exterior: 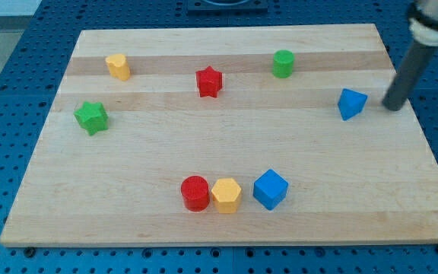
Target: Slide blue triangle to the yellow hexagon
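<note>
The blue triangle (351,103) lies near the board's right edge. My tip (393,107) stands just to its right, a small gap apart, not touching. The yellow hexagon (226,195) sits near the view's bottom centre, between a red cylinder (195,192) on its left and a blue cube (270,189) on its right, touching or nearly touching both. The hexagon is far down and to the left of the triangle.
A second yellow block (118,66) sits at the top left. A red star (209,81) and a green cylinder (283,63) lie along the top. A green star (91,117) is at the left. The wooden board (226,144) rests on a blue pegboard.
</note>
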